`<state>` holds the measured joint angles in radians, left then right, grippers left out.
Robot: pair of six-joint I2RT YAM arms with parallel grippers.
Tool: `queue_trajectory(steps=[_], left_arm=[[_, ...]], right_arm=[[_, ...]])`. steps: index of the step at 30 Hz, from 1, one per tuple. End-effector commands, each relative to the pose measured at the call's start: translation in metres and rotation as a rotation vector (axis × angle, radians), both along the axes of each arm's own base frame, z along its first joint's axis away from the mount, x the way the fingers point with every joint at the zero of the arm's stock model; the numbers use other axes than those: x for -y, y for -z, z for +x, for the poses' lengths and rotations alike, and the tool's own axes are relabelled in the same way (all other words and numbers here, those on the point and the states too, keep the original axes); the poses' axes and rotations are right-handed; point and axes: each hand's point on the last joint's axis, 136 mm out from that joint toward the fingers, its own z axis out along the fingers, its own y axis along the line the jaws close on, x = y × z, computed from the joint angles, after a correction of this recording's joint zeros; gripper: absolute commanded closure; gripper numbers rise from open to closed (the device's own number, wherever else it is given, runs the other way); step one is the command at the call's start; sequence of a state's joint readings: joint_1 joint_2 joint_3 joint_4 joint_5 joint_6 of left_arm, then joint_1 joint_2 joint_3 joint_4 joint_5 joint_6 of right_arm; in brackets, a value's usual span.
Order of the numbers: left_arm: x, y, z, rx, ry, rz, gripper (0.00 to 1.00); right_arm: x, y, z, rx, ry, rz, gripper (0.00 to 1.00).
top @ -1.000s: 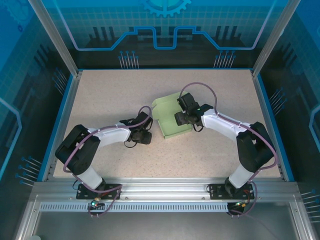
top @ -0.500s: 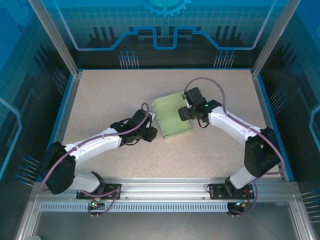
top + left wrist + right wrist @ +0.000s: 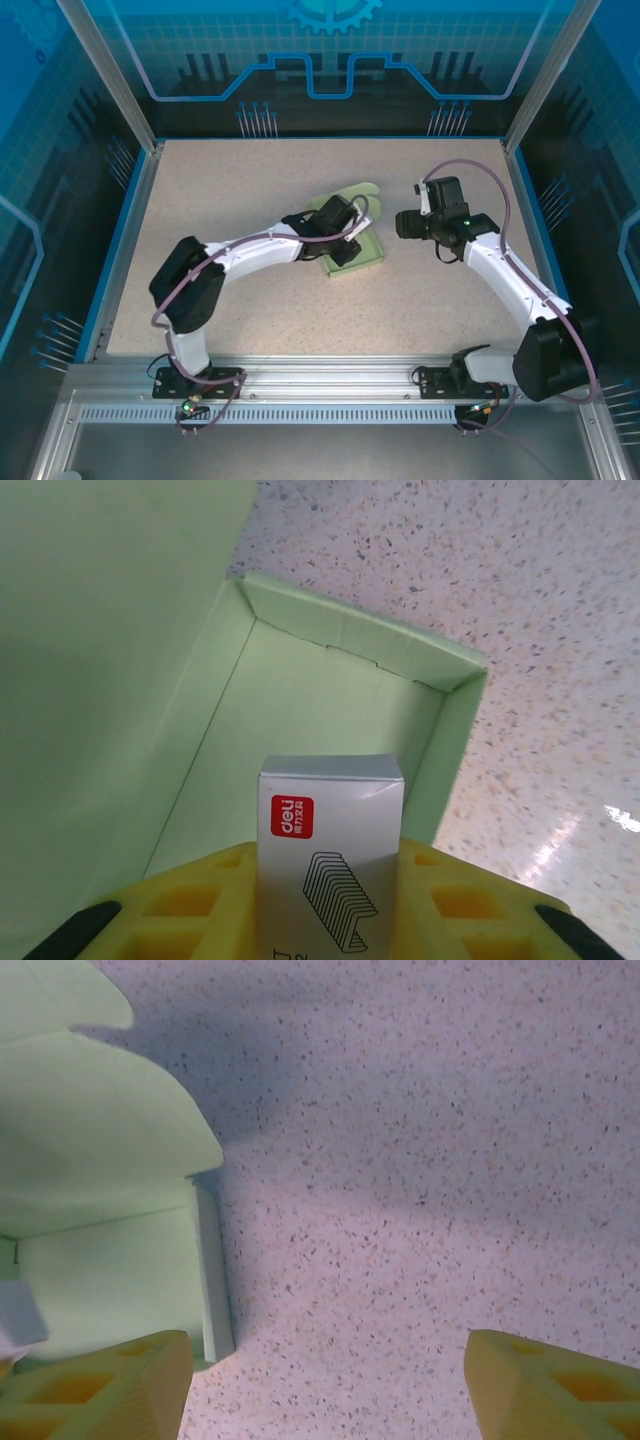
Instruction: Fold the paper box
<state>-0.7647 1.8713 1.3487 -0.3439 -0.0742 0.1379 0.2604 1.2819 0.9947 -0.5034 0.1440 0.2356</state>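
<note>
The paper box is pale mint green and lies mid-table as an open tray, its lid flap raised at the far side. My left gripper hangs over the tray. In the left wrist view my left gripper is shut on a small silver staples box, held upright above the tray floor between yellow fingers. My right gripper stands open to the right of the paper box, and my right gripper has only speckled table between its fingers.
The speckled table is edged by a blue rim and aluminium frame posts. Both arm bases sit on the rail at the near edge. Bare table lies right of the tray.
My left arm swung right and forward until its gripper came over the paper box. My right gripper drew back off the box to the right.
</note>
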Motion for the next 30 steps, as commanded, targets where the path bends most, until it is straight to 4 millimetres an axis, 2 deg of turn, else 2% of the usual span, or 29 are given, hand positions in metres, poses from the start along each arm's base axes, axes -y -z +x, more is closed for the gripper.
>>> queue_trajectory(steps=[1,6,9,16,20,23,26,30], left_arm=[[0.002,0.012,0.008,-0.002,0.074,0.085,0.68],[0.004,0.037,0.019,-0.031,0.081,0.132,0.68],[0.004,0.045,0.021,-0.04,0.082,0.149,0.66],[0.001,0.039,0.026,-0.025,0.065,0.153,0.55],[0.002,0.023,0.024,-0.017,0.057,0.11,0.5],[0.002,0.003,0.018,-0.004,0.05,0.065,0.48],[0.0,-0.027,0.007,0.011,0.044,-0.01,0.46],[-0.015,-0.071,-0.009,0.051,-0.014,-0.124,0.41]], right_arm=[[0.006,-0.001,-0.007,-0.005,0.019,0.021,0.27],[0.007,-0.001,-0.008,-0.009,0.018,0.019,0.27],[0.007,0.001,-0.009,-0.015,0.017,0.021,0.27],[0.008,0.004,-0.009,-0.021,0.023,0.014,0.27],[0.009,0.002,-0.007,-0.015,0.024,0.006,0.27],[0.008,0.0,-0.003,-0.004,0.018,0.002,0.27],[-0.006,-0.006,0.004,0.029,-0.057,0.02,0.27],[-0.041,-0.011,0.02,0.073,-0.226,0.024,0.28]])
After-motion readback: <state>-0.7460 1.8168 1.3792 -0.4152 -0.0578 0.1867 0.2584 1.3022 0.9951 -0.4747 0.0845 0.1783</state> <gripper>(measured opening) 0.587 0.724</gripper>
